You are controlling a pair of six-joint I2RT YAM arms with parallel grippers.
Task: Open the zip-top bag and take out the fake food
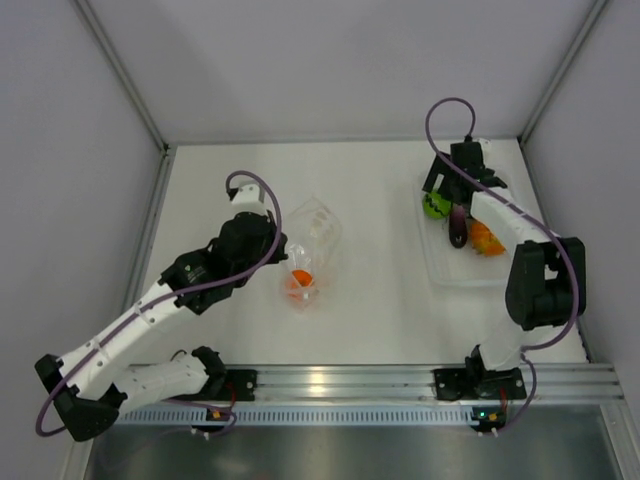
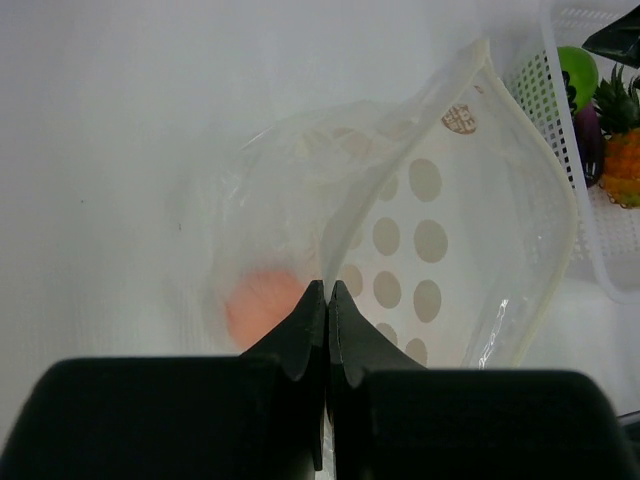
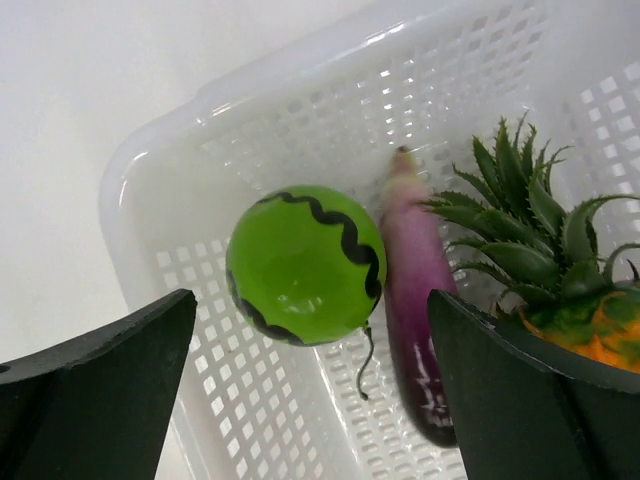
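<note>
My left gripper (image 2: 327,292) is pinched tight together on a fold of the clear, white-dotted plastic zip-top bag (image 2: 430,240), which lies on the white table (image 1: 380,300), mouth gaping, with the small round orange toy (image 2: 262,305) inside. Farther off, my right gripper (image 3: 311,305) hangs spread wide and empty over the white perforated plastic tray (image 3: 150,170), where the green ball with black wavy marks (image 3: 300,265), the purple eggplant (image 3: 415,290) and the orange pineapple with green leaves (image 3: 540,260) lie side by side.

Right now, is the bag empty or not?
Not empty: an orange shows through the bag. The ball, eggplant and pineapple sit in the basket.
</note>
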